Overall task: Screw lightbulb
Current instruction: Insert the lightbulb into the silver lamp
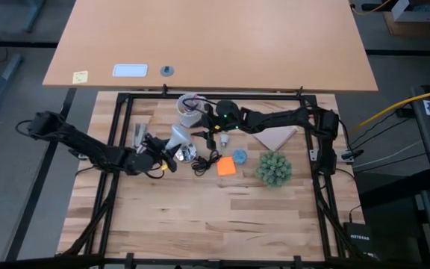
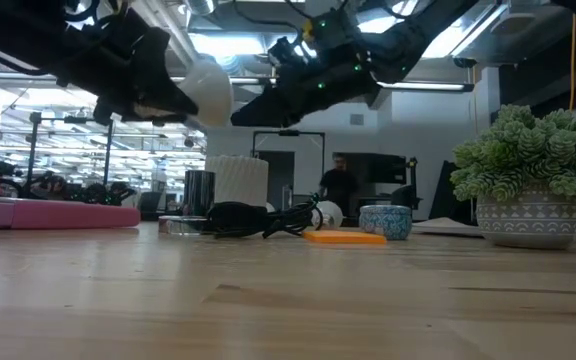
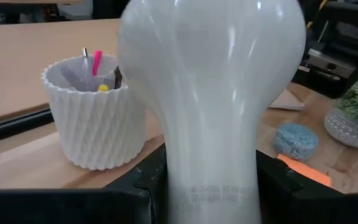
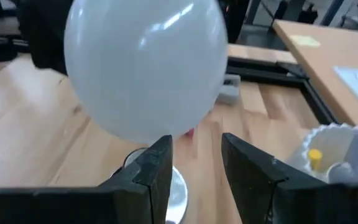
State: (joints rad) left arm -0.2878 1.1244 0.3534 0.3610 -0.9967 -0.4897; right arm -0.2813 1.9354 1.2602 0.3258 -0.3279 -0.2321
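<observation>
One lightbulb (image 3: 213,93) is clamped at its narrow neck by the left pincer (image 1: 164,155) and held raised above the bench (image 1: 200,217), beside one white ribbed cup (image 3: 92,118) of pens. The right pincer (image 4: 194,168) is held close by the dome, parted and empty. One potted plant (image 1: 275,168) and one orange note (image 1: 226,167) are counted.

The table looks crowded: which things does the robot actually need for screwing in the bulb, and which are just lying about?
In use:
- lightbulb, gripped by the left gripper
- silver socket with black cord
- right gripper, open beside the bulb

Lying about:
- pen cup
- orange sticky note
- potted plant
</observation>
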